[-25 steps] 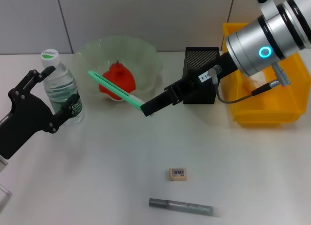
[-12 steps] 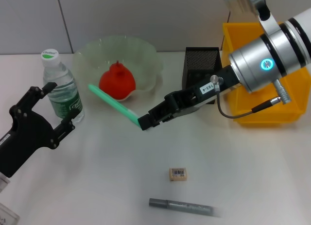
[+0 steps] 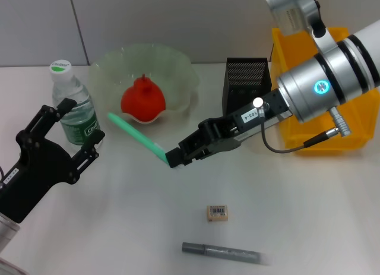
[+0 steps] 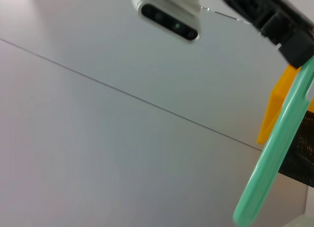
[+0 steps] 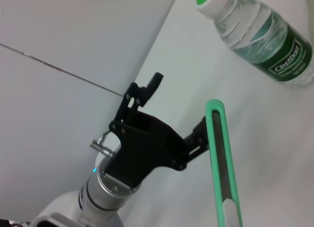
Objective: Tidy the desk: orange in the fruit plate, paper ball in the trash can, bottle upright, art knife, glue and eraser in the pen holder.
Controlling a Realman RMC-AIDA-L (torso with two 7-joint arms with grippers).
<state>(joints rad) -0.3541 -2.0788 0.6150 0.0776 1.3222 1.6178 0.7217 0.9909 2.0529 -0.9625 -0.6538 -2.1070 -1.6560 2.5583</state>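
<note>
Right hand [image 3: 173, 157] is clamped on one end of the green knife [image 3: 135, 137], holding it tilted above the middle of the tabletop [image 3: 309, 215], its free end pointing toward the far-left corner. Left hand [image 3: 66, 136] hangs with its fingers spread near the left edge, just in front of the upright bottle [image 3: 72, 106]. An orange [image 3: 143, 98] sits in the plate [image 3: 178, 67] by the far edge, with the black holder [image 3: 246, 91] to its right and the yellow bin [image 3: 285, 103] at the far-right corner. Toward the near edge lie the eraser [image 3: 217, 212] and, nearer still, the grey glue [image 3: 221, 252].
</note>
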